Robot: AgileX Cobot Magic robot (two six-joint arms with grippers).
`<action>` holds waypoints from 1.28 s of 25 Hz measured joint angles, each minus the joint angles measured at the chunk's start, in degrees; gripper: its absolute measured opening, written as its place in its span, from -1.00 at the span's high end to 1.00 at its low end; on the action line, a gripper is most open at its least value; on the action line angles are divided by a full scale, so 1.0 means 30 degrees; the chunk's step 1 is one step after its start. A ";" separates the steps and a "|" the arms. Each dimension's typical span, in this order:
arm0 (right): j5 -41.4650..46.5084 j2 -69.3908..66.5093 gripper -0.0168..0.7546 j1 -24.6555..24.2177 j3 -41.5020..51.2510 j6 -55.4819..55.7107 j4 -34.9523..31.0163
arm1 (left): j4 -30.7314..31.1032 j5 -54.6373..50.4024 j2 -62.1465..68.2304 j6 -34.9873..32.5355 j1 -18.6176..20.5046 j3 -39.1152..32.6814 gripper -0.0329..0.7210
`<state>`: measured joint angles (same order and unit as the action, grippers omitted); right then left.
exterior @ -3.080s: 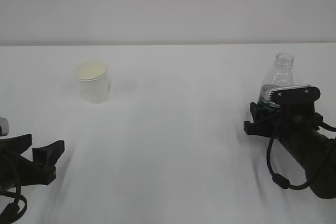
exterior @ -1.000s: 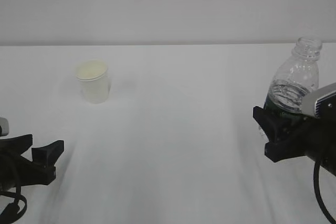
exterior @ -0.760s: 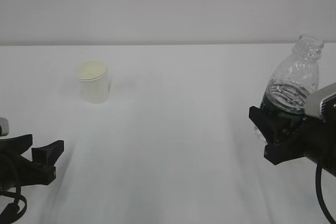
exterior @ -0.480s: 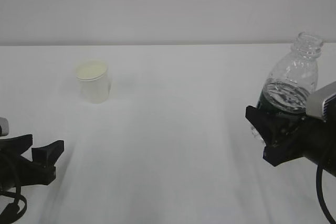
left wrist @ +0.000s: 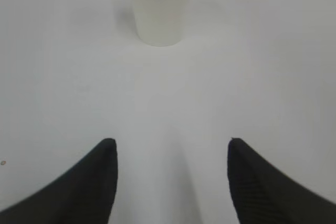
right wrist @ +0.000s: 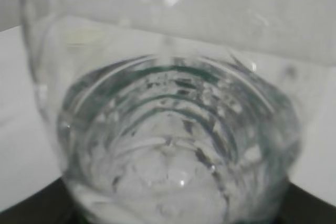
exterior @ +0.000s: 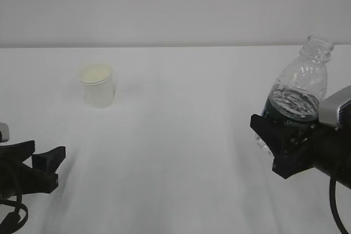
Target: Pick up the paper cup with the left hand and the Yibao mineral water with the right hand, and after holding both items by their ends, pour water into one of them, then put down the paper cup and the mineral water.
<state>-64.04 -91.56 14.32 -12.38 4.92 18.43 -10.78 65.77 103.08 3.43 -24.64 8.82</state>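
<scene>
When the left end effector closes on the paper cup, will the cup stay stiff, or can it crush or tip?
The paper cup looks thin-walled and open-topped, so it would probably dent under a hard squeeze. It seems empty, so likely light and easy to tip if nudged. The left end effector is open, apart from it.

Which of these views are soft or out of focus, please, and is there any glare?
Exterior view: even, flat light, slightly soft; the paper cup casts only a faint shadow. Left wrist view: mildly blurred, fingertips dark and featureless. Right wrist view: the Yibao mineral water fills the frame, out of focus, with small specular glints.
</scene>
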 joint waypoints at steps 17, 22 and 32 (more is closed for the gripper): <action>0.0529 0.1388 -0.17 0.0000 -0.0156 0.0318 -0.0107 | 0.0000 0.0000 0.0000 0.0000 0.0000 0.0000 -0.30; 0.1236 0.1388 -0.17 0.0000 -0.0996 0.0550 -0.0070 | 0.0000 0.0000 0.0000 0.0000 0.0000 0.0000 -0.30; 0.3780 0.1927 -0.17 0.0000 -0.3007 0.0974 0.1012 | 0.0000 0.0000 0.0000 0.0000 0.0000 0.0000 -0.30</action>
<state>-52.70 -85.78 14.32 -21.41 7.84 21.46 -10.78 65.77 103.08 3.43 -24.64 8.82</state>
